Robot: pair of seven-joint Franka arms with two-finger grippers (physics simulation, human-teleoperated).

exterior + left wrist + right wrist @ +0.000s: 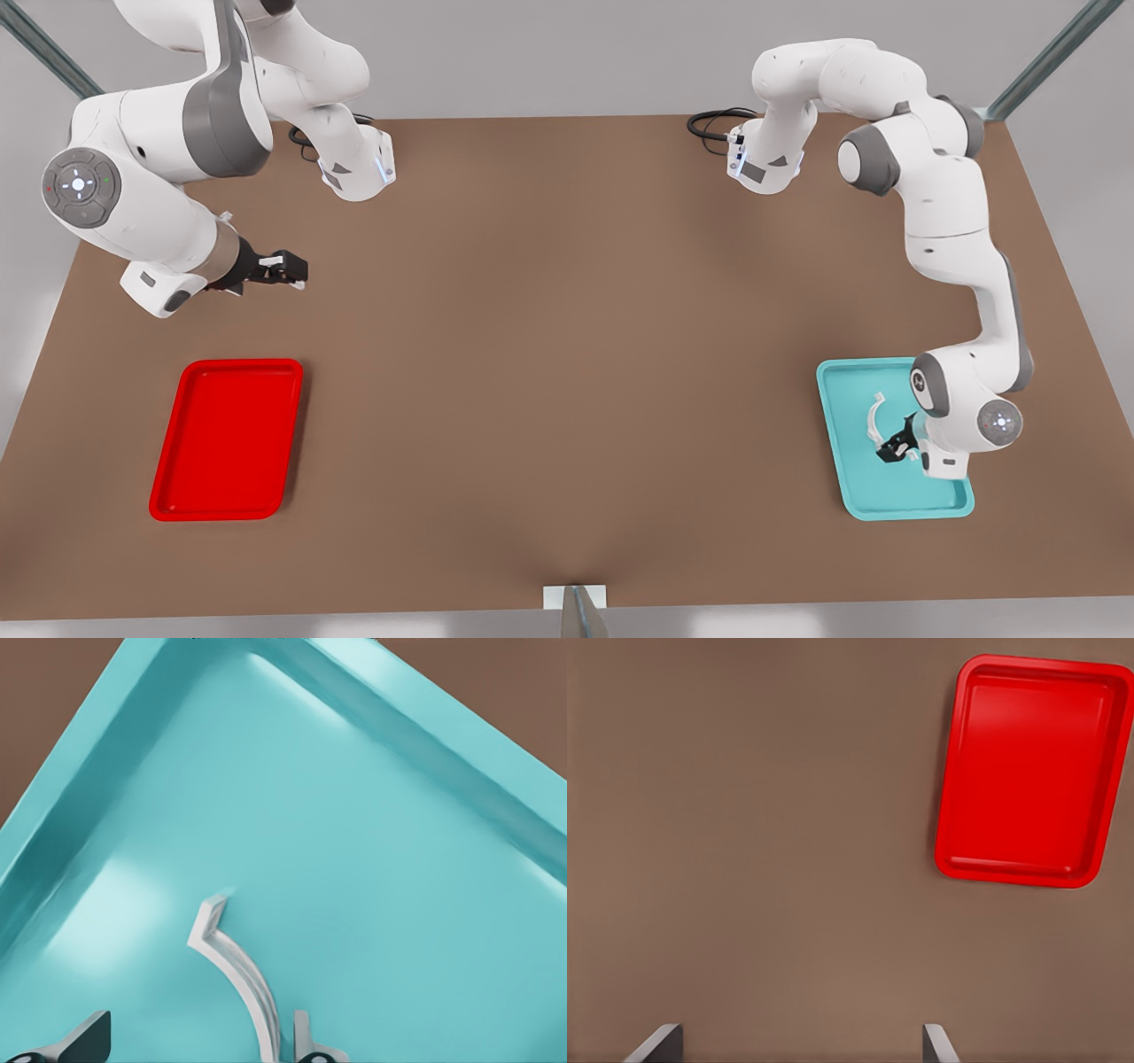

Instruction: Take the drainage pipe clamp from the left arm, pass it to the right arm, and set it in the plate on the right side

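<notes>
The drainage pipe clamp [875, 416], a thin white arc, lies inside the teal tray [850, 394] at the front view's right. My left gripper [895, 447] hangs low over that tray, open, its fingers straddling the near end of the clamp [235, 966]. One fingertip [302, 1038] stands close beside the arc; whether they touch I cannot tell. The plate [229, 439], bright red, sits at the front view's left with nothing in it. My right gripper [297, 270] waits open above bare table, behind the plate [1032, 771].
The teal tray's raised rim [80, 788] lies well away from the left gripper's fingers. Both arm bases [359, 173] stand at the table's far edge with black cables. A wide stretch of brown table [567, 354] separates the two trays.
</notes>
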